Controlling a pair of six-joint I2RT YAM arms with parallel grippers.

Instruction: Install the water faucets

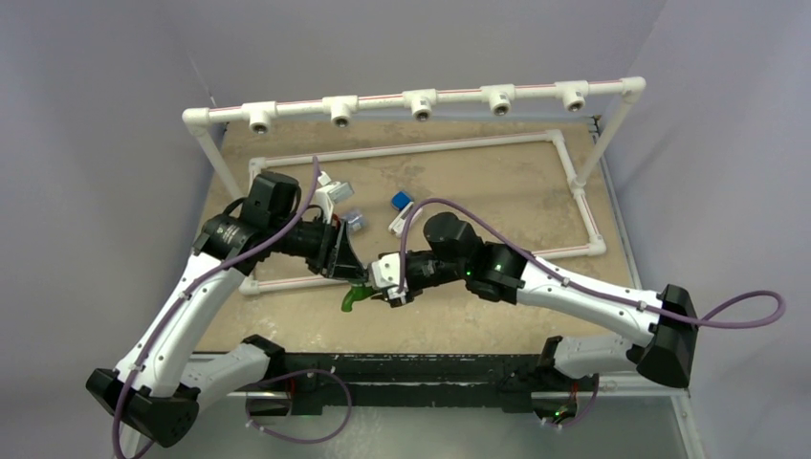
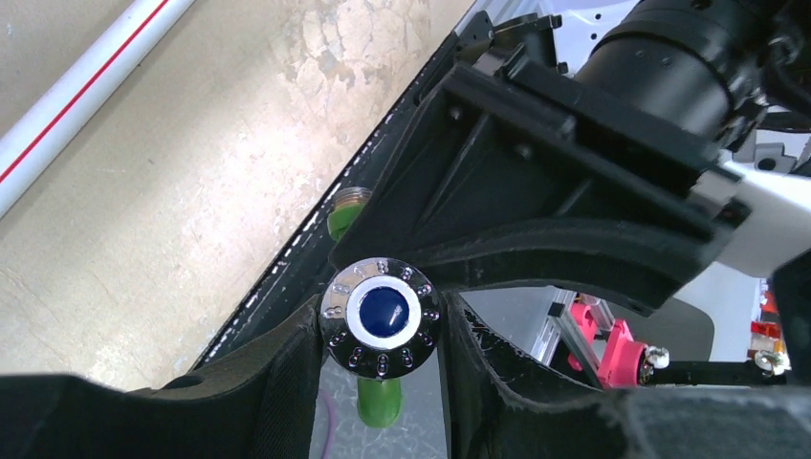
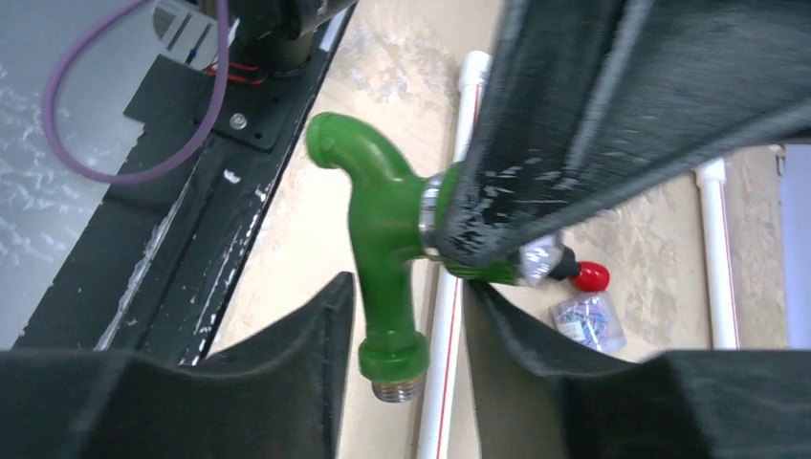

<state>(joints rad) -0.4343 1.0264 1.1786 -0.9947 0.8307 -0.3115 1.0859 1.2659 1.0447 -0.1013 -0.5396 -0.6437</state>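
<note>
Tabletop of mottled tan between grey walls carries a white pipe frame, nearer than which both the left gripper and right gripper clench the green faucet, small white and blue parts lying farther back

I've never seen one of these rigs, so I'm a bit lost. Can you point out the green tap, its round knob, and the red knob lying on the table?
green tap [image 3: 387, 249], right wrist view, on its body.
round knob [image 2: 381, 311], left wrist view, on its blue centre.
red knob [image 3: 592, 275], right wrist view, on its red end.

A white pipe frame — five tee fittings along its top rail — stands on the tan tabletop.
</note>
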